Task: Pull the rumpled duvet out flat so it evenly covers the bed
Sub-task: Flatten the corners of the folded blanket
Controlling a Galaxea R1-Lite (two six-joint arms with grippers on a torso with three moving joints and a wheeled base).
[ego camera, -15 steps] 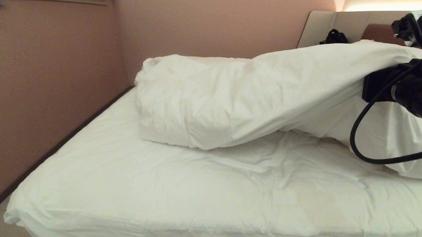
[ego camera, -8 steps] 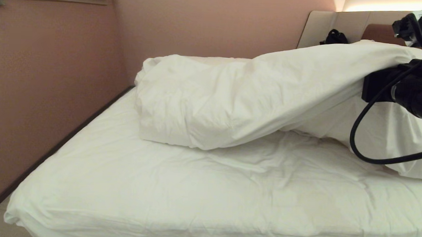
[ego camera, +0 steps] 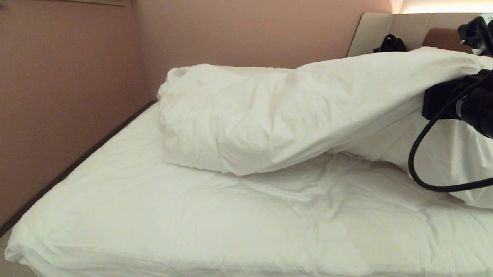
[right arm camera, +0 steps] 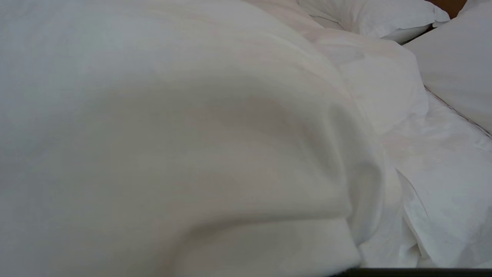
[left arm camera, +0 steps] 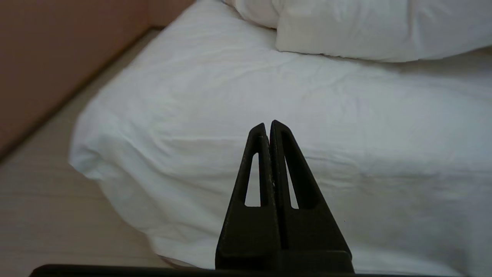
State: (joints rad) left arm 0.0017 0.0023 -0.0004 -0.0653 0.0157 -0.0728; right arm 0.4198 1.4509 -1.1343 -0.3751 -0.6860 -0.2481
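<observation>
Duvet (ego camera: 272, 114) bunched on bed (ego camera: 226, 221) by pink wall (ego camera: 57, 97) — right gripper clamped on it, left gripper (left arm camera: 268, 127) closed, empty.

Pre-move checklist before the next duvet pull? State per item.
1. Right gripper at the raised duvet edge: ok.
2. Grip on the fabric: ok, duvet edge held up in the gripper.
3. Left gripper shut, empty, off the bed corner: ok.
4. Duvet spread flat: not ok, bunched toward the headboard.
5. Black cable loop hanging against the duvet: not ok, snag risk.
</observation>
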